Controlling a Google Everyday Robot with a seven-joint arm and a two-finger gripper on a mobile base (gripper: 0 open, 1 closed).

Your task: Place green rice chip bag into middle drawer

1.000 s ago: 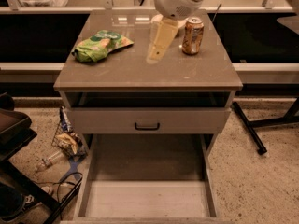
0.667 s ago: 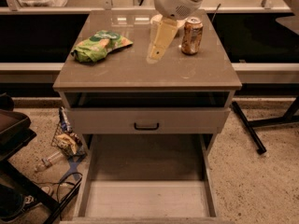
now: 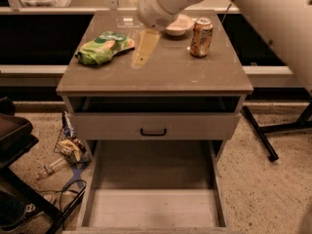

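The green rice chip bag (image 3: 105, 47) lies crumpled on the left part of the cabinet top (image 3: 161, 77). My gripper (image 3: 139, 61) hangs from the arm over the middle of the top. It points down, just right of the bag and apart from it, and holds nothing that shows. The middle drawer (image 3: 152, 208) is pulled out wide open, its pale floor bare.
An orange soda can (image 3: 201, 37) stands on the right of the top, with a white bowl (image 3: 178, 25) behind it. A shut drawer front with a black handle (image 3: 153, 131) sits above the open tray. Litter and cables (image 3: 68, 152) lie on the floor at left.
My gripper has moved left across the top, away from the can and closer to the green bag. The white bowl now shows behind it. The bag, can and drawers have not moved.
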